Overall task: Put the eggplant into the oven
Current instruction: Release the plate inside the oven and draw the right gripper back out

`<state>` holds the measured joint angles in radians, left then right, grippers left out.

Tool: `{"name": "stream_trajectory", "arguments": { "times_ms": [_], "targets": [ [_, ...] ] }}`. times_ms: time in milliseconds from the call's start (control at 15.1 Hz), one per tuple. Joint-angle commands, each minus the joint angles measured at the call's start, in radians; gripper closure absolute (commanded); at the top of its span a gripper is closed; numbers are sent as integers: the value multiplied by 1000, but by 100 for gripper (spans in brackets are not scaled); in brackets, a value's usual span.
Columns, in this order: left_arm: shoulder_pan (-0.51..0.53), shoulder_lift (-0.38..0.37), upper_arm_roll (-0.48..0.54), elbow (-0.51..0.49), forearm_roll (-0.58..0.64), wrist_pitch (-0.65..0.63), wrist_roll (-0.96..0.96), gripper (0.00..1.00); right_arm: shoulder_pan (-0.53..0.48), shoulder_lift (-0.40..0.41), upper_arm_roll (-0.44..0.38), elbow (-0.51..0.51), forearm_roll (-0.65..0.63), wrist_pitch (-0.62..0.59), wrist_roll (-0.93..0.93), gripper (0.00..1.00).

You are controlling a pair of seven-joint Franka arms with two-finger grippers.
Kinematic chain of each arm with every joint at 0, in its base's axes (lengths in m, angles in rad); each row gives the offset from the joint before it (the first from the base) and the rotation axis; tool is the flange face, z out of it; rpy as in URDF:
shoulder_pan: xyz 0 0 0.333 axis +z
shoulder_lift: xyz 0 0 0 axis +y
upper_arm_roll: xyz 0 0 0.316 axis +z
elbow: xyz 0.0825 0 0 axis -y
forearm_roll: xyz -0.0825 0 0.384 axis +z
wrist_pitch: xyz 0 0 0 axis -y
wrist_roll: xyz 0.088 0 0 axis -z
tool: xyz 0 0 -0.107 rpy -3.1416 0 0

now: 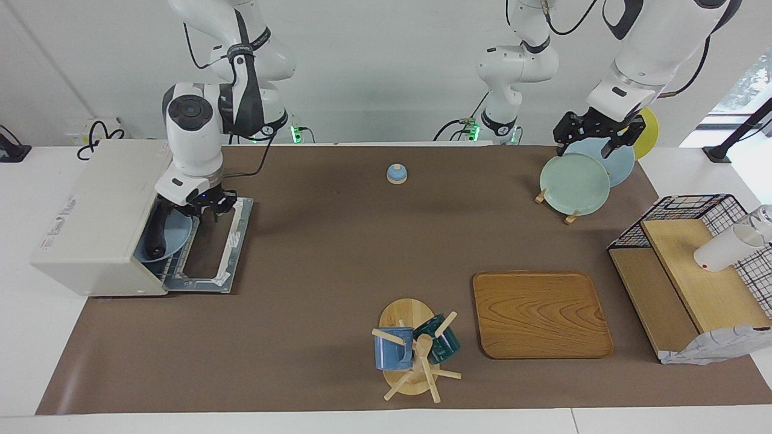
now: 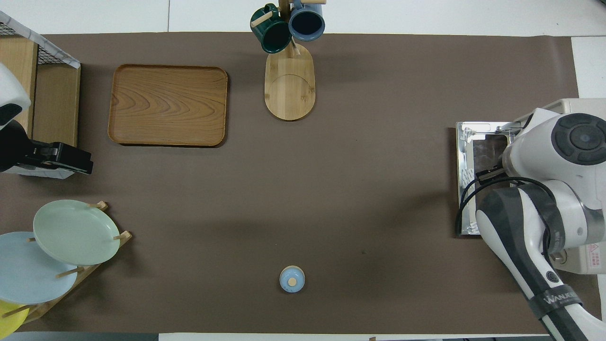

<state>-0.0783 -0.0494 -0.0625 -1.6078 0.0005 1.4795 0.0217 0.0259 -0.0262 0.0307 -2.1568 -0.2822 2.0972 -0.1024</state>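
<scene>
The cream-white oven (image 1: pixel 90 211) stands at the right arm's end of the table, its door (image 1: pixel 208 253) dropped flat. On the rack inside sits a light blue plate (image 1: pixel 176 236), and the dark eggplant (image 1: pixel 158 232) lies along it, free of any grip. My right gripper (image 1: pixel 203 211) hangs open just above the door's hinge edge at the oven mouth, holding nothing. In the overhead view the right arm covers the oven mouth (image 2: pixel 518 137) and hides the eggplant. My left gripper (image 1: pixel 590 143) waits open in the air over the plate rack.
A rack with a green plate (image 1: pixel 573 184) and a blue one stands near the left arm. A small blue knobbed lid (image 1: pixel 396 173), a wooden tray (image 1: pixel 540 313), a mug tree (image 1: pixel 413 352) and a wire shelf (image 1: pixel 693 265) with a white cup stand around the brown mat.
</scene>
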Motion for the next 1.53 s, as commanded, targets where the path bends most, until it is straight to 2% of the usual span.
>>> {"name": "stream_trajectory", "arguments": {
  "times_ms": [0,133,398,797,996,1129,1461],
  "targets": [
    [-20,-15,12,-17,13,-5,-19,0,44,50,2,-54,35,150,18,100],
    [-20,-15,12,-17,13,-5,-22,0,60,107,3,-58,35,198,123,100],
    [-8,-15,12,-15,13,-5,-20,0,46,189,3,-58,37,250,171,100],
    [-6,-16,13,-12,13,-18,-23,0,38,203,0,-63,17,244,127,100],
    [-6,-17,12,-7,13,-33,-23,0,48,203,0,-45,-88,192,112,100],
    [-8,-17,13,-6,12,-30,-23,0,48,198,0,-11,-104,132,98,100],
    [-9,-15,16,-3,-47,-18,-69,0,19,166,-3,96,-101,-40,-75,100]
  ]
}}
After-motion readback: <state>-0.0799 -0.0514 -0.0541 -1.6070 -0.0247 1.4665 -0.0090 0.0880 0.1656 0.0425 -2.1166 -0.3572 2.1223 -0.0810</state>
